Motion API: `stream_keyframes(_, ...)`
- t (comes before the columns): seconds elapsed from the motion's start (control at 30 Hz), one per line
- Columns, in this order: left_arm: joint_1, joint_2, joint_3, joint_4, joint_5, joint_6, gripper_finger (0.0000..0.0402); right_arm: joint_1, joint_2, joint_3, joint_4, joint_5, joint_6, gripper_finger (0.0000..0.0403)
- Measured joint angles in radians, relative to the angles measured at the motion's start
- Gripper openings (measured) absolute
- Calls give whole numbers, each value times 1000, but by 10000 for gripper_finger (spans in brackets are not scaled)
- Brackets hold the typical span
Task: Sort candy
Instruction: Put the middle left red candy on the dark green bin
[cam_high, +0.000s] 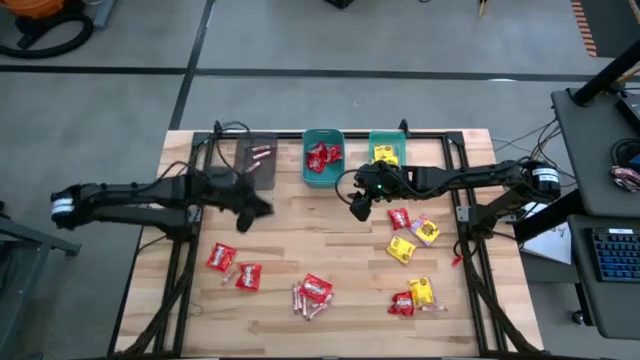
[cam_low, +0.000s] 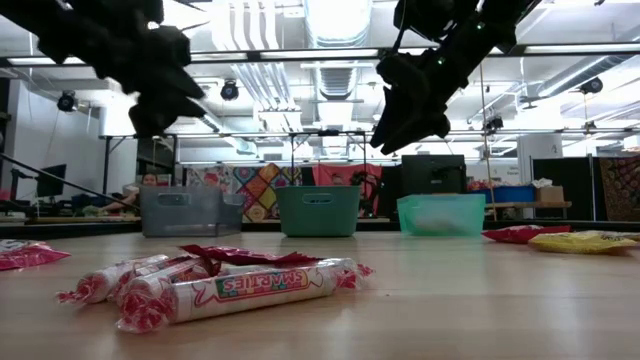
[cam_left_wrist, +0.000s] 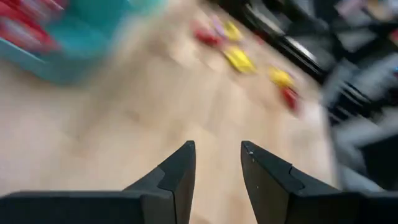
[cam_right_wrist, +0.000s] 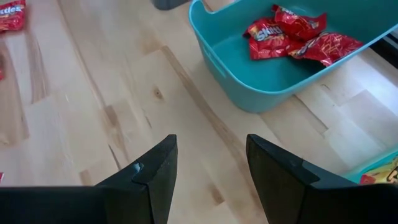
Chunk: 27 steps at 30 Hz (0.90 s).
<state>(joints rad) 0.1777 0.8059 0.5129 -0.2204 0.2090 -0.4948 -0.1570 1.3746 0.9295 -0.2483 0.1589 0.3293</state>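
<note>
high view: bins partly filled, most candy left on the table; left gripper and right gripper both parted, empty

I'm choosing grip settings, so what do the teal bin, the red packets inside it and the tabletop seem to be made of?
The teal bin looks like smooth moulded plastic, with a rounded rim and an even sheen. The red packets look like glossy crinkled film or foil, judging by the creases and highlights. The tabletop looks like pale wooden planks with visible grain, knots and seams, matte or lightly sealed.
</note>
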Motion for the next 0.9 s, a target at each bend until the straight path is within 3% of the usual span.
stream_keyframes(0.2, -229, 35, 0, -130, 20, -162, 112, 6, 0, -1, 0, 0, 12, 183)
stream_keyframes(0.4, -365, 90, 0, -352, -14, -468, 112, 14, 0, -1, 1, 0, 31, 183)
stream_keyframes(0.63, -417, 152, 0, -608, -82, -700, 112, 26, 0, -1, 1, -1, 38, 183)
stream_keyframes(0.9, -421, 274, 0, -646, -131, -743, 112, 26, 0, -1, 9, 0, 25, 183)
